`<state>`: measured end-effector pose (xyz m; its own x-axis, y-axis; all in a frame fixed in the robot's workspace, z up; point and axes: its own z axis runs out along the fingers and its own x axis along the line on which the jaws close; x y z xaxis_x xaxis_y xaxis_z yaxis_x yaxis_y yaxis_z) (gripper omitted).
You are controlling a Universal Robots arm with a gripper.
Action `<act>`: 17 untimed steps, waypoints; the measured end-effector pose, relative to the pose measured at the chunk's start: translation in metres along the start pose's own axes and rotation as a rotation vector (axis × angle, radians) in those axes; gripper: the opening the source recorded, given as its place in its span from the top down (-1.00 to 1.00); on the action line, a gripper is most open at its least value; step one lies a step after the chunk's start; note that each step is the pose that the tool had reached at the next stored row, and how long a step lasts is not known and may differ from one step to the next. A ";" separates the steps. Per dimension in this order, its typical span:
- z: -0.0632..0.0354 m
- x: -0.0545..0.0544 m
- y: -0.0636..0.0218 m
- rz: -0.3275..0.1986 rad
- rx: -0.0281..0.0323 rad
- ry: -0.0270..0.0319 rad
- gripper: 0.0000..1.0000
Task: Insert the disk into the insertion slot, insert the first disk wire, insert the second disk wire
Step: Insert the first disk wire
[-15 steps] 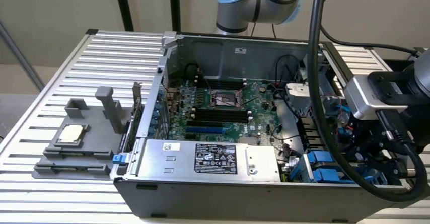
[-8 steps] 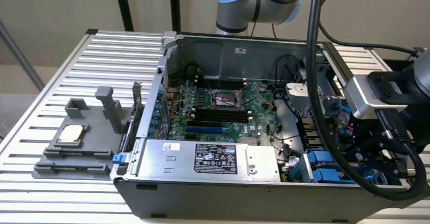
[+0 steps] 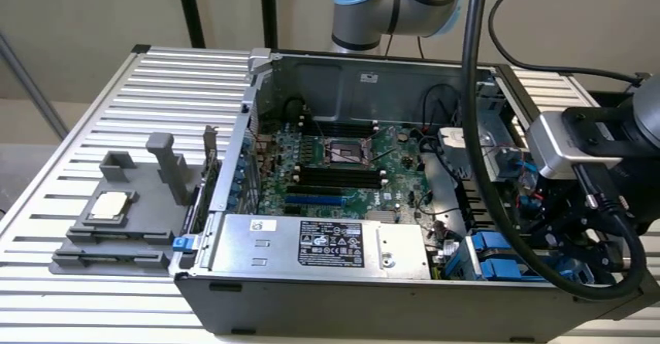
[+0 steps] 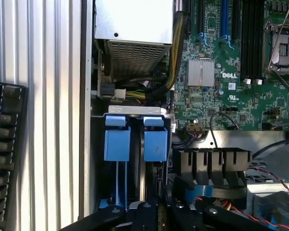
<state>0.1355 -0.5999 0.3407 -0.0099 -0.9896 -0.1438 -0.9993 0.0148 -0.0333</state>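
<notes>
Hanging directly over the slot (image 4: pixel 117 143), at the exterior view's right, seemingly for alignment, the gripper (image 4: pixel 144 210) is shut.

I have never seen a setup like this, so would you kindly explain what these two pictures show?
It is a robot arm working inside an open computer case that stands on a slatted table. One picture comes from a camera standing off the arm. The other comes from a camera on its wrist, looking down into the case. Inside lie the motherboard and a silver power supply. Beside the case, on the exterior view's left, a grey stand carries a square chip. The gripper hangs over the slot with blue clips, in a corner of the case. Whether it holds anything cannot be told.
</notes>
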 end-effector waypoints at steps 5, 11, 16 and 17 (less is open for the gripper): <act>0.0006 -0.004 0.0001 0.005 0.0008 0.0075 0.67; 0.0007 -0.005 0.0001 0.014 0.0018 0.0295 0.67; 0.0013 -0.009 0.0001 0.019 0.0025 0.0363 0.67; 0.0015 -0.010 0.0002 0.019 0.0026 0.0372 0.67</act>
<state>0.1354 -0.5901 0.3406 -0.0304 -0.9937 -0.1076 -0.9989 0.0342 -0.0335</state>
